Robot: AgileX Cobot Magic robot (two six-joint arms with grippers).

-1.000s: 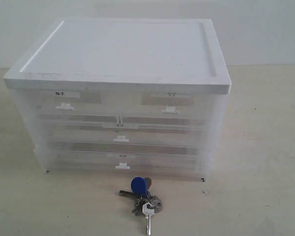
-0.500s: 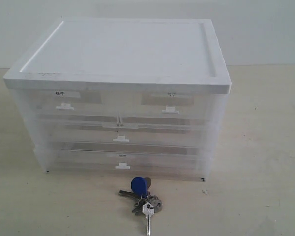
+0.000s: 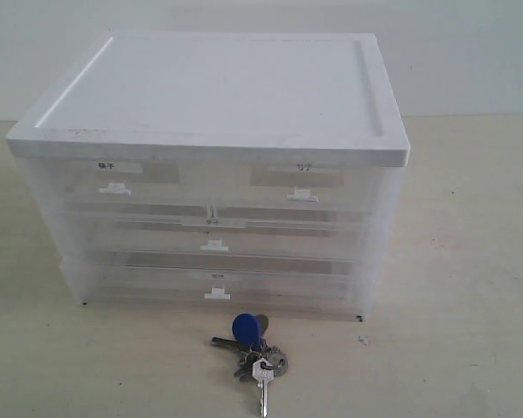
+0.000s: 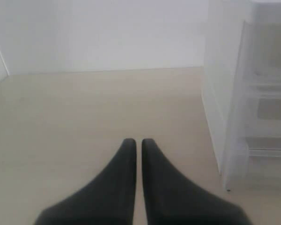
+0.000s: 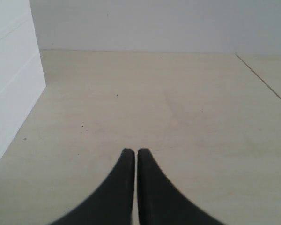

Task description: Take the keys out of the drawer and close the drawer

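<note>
Left hand [image 4: 136,140]: fingers closed together, nothing held; above table [image 4: 61,117], cabinet [image 4: 225,93] alongside.
Right hand [image 5: 132,151]: fingers closed together, nothing held; above table.
Keys [image 3: 260,359]: lying on table, just in front of cabinet.
Drawer [image 3: 113,181]: upper left, pushed in flush.

keys [image 3: 256,355] – silver, blue fob [image 3: 247,327] | drawer unit [image 3: 218,96] – white lid, translucent front | table [image 3: 453,287] beige

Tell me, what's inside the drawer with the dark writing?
The drawer is shut; nothing shows through its cloudy front, so its insides are hidden. The keys lie outside on the table, before the cabinet.
</note>
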